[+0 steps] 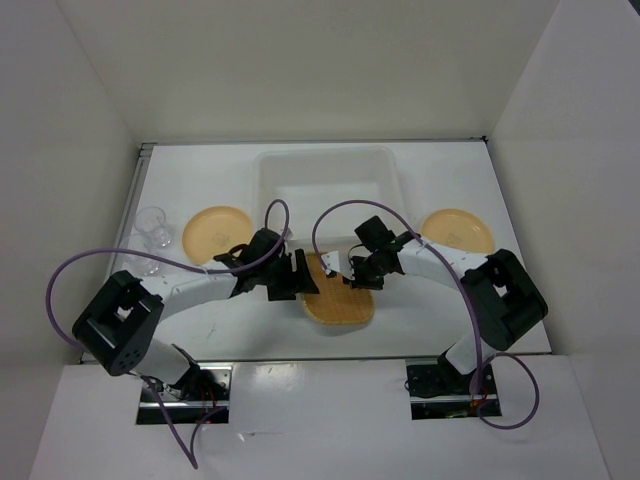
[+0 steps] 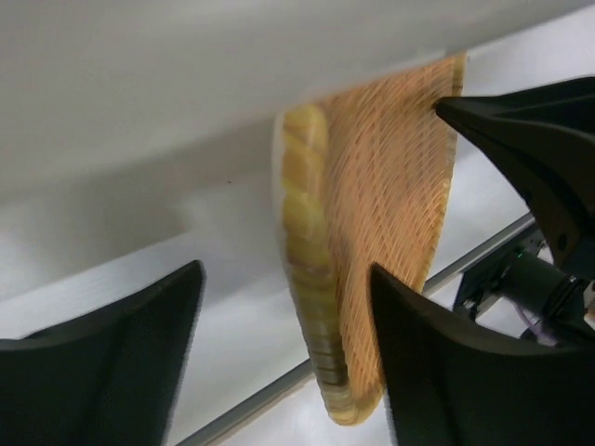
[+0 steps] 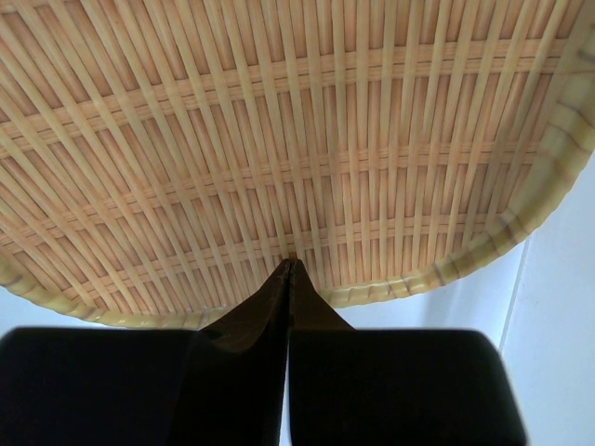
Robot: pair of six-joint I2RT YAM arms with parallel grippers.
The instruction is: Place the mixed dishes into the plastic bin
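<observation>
The rounded-square woven tan plate (image 1: 342, 303) lies near the table's front centre, its left edge tipped up. My left gripper (image 1: 296, 276) is open and straddles that raised rim; in the left wrist view (image 2: 286, 271) the plate (image 2: 390, 186) stands between the jaws, close to one finger (image 2: 446, 372). My right gripper (image 1: 356, 272) is shut and empty, its tips (image 3: 290, 265) pressed on the plate's weave (image 3: 279, 121) near the rim. Two round tan-yellow plates (image 1: 216, 232) (image 1: 457, 230) lie left and right. Two clear glass cups (image 1: 152, 225) (image 1: 145, 265) stand at the far left. The plastic bin (image 1: 325, 160) sits at the back centre.
White walls close in the table on the left, right and back. A metal rail runs along the table's front edge (image 1: 320, 358). Purple cables loop over both arms (image 1: 275, 215).
</observation>
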